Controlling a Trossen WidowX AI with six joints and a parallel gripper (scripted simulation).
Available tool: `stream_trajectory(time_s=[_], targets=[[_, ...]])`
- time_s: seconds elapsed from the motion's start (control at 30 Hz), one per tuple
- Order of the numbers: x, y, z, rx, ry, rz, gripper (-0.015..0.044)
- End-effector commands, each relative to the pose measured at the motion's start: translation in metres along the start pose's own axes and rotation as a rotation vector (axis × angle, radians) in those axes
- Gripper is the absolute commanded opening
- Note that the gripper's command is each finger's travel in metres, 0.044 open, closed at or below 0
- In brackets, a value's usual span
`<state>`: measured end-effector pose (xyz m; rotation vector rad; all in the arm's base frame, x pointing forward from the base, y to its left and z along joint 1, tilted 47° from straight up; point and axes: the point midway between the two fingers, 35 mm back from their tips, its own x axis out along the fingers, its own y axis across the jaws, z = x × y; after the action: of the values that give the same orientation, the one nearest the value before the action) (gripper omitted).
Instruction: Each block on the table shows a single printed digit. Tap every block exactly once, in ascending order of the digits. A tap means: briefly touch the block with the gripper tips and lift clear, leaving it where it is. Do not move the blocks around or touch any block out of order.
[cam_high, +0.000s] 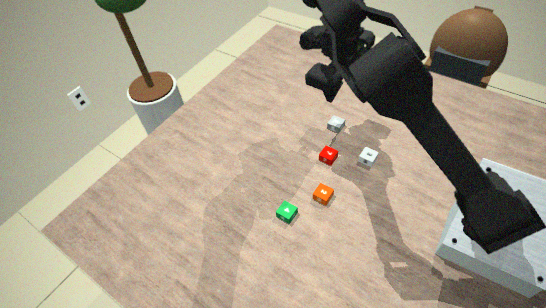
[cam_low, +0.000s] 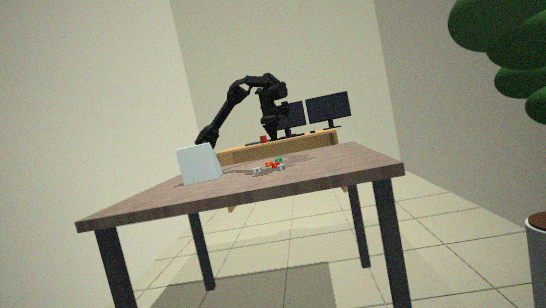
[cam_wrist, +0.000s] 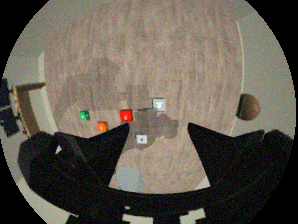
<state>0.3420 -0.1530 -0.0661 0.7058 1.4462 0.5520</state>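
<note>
My gripper (cam_low: 272, 135) (cam_wrist: 158, 126) is open and empty, high above the table. In the wrist view, a pale grey block (cam_high: 336, 124) (cam_low: 281, 167) (cam_wrist: 159, 104) lies midway between the fingertips sideways, a little beyond them. A white block (cam_high: 368, 156) (cam_low: 257, 170) (cam_wrist: 142, 139) lies nearer the base. A red block (cam_high: 328, 155) (cam_wrist: 126, 116) lies near the left fingertip in the wrist view; farther left are an orange block (cam_high: 323, 193) (cam_low: 269, 164) (cam_wrist: 102, 126) and a green block (cam_high: 287, 212) (cam_low: 278, 160) (cam_wrist: 84, 115). The orange digit looks like 2; the others are too blurred to read surely.
The blocks sit apart on the wooden table (cam_high: 165, 200) (cam_low: 320, 175). The arm's metal base plate (cam_high: 462, 250) is at the right in the top view. A potted plant (cam_high: 155, 102) and a brown round chair (cam_high: 470, 37) stand beyond the table edges.
</note>
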Motion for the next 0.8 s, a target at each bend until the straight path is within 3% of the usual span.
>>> stream_trajectory(time_s=[0.0,0.17,0.6,0.77], targets=[[0.0,0.0,0.0,-0.004,0.001,0.0,0.04],[-0.002,0.009,-0.001,-0.003,0.001,-0.001,0.04],[-0.002,0.169,-0.061,0.001,0.005,0.006,0.04],[0.0,0.183,-0.073,0.001,0.006,0.009,0.04]])
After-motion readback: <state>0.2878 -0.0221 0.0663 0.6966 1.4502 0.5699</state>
